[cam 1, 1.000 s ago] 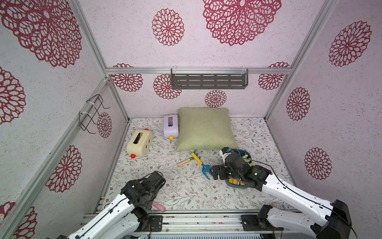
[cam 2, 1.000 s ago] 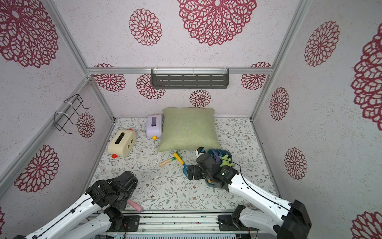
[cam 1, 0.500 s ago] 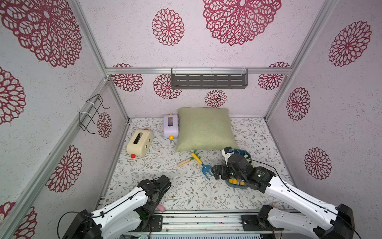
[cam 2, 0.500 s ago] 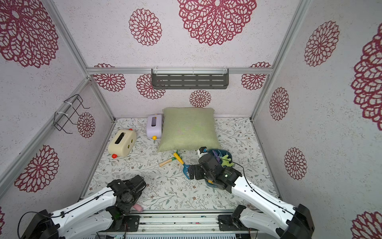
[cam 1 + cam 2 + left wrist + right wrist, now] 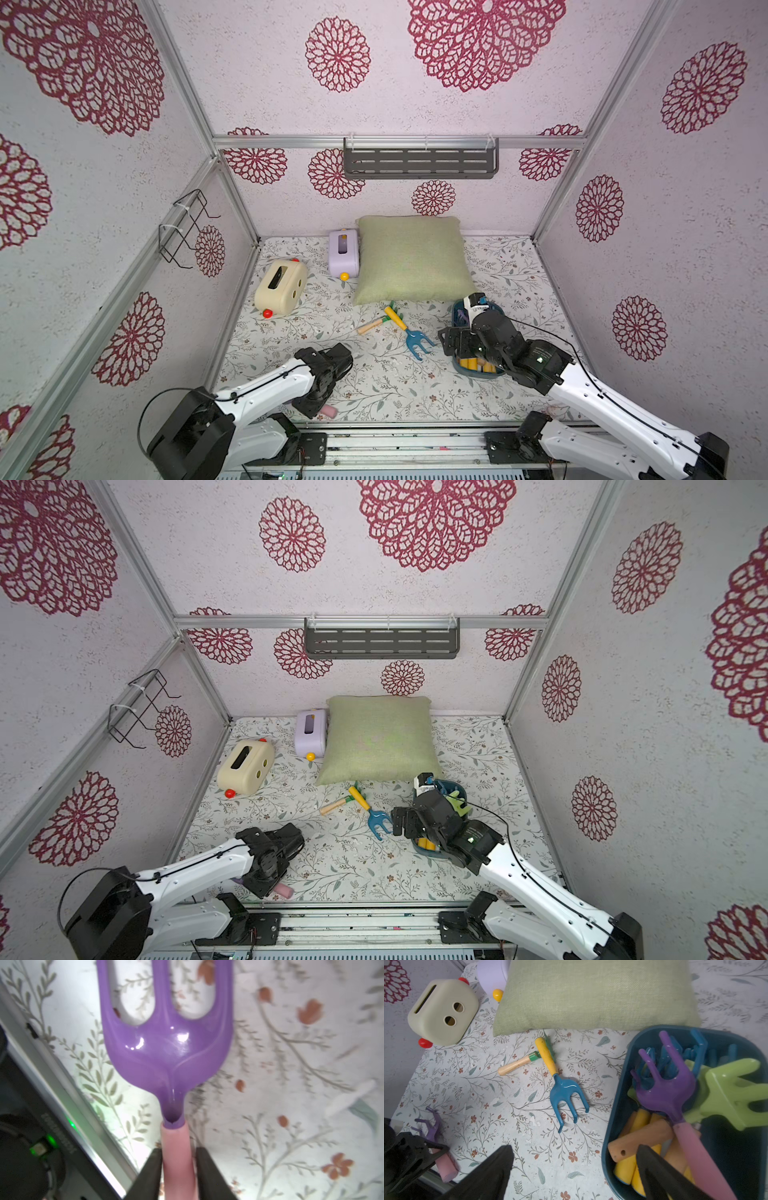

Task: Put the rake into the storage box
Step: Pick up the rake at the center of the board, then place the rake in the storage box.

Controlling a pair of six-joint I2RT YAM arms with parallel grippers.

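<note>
In both top views the pink-handled purple plastic rake (image 5: 331,411) lies at the front edge of the flowery table (image 5: 374,386), under the left claw (image 5: 318,405). Only its pink end peeks out, toward the middle. Its long way runs nearly along the front rail. The shallow dark teal-blue plastic storage box (image 5: 478,376) sits well apart on the right, and the right claw (image 5: 451,340) is at its left rim. A second ago the left arm was higher and its claw was wide. Now it is low and clenched. The rake lies where it lay.

In the left wrist view two dark fingers (image 5: 152,1167) squeeze the pink handle from both sides. The purple prongs point straight away from the claw.

In the right wrist view the right claw is spread wide and grasps nothing. One finger is over the box and one is over the table.
</note>
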